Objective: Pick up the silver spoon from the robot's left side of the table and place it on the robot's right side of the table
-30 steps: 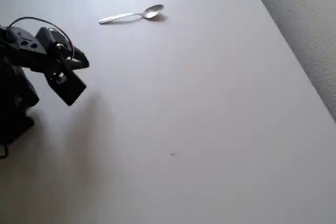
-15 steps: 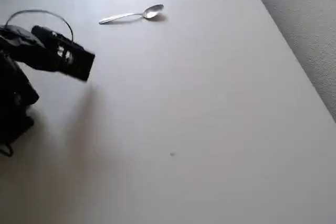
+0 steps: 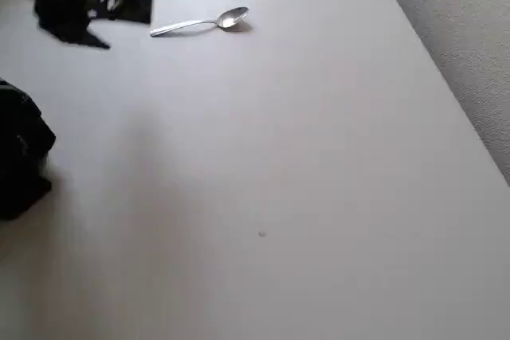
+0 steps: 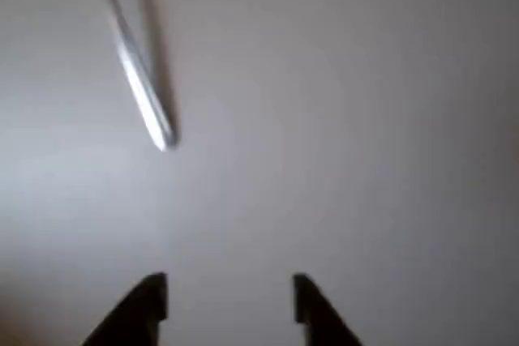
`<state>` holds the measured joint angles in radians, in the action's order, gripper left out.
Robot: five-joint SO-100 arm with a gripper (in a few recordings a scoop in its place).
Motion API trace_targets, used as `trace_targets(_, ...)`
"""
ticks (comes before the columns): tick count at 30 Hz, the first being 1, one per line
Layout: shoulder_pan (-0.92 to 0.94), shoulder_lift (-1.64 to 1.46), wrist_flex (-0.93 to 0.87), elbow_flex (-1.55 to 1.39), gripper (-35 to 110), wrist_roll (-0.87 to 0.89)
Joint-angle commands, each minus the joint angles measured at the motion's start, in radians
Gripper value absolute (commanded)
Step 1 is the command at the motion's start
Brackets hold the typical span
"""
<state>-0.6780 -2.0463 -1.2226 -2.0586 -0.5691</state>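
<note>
i see the silver spoon (image 3: 201,22) lying flat near the top of the table (image 3: 319,165) in the overhead view. its bowl points to the right of the picture and its thin handle points to the left. my gripper (image 3: 119,1) is up in the top left corner there, just beside the handle tip but not touching it.

in the wrist view the two dark fingers (image 4: 139,307) stand apart with a gap of bare table between them, so my gripper (image 4: 231,291) is spread wide and holds nothing. the spoon handle (image 4: 139,91) shows up and to the left of that gap, blurry, with its tip well apart from the fingers.

here is what i think could go wrong. the handle is off to one side of the gap, not in the middle. if i go straight down, one finger may land on the handle or push it away, and the spoon could slide or spin on the smooth white top. the handle is also very thin and lies flat, so the fingers may close over it and miss, or scrape the table. the wrist picture is blurry, so i cannot judge height well, and i may bump the table hard. grabbing the tip end may let the heavy bowl tip down and slip out
</note>
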Motion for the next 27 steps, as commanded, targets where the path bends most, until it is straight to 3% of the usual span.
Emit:
trace_targets(1, 0.026, 0.331, -0.031, 0.348, 20, -0.084)
trace_targets(17, 0.147, 0.974, -0.184, 1.075, 21, -0.281)
trace_targets(27, 0.167, 1.37, -0.522, 1.809, 21, -0.324)
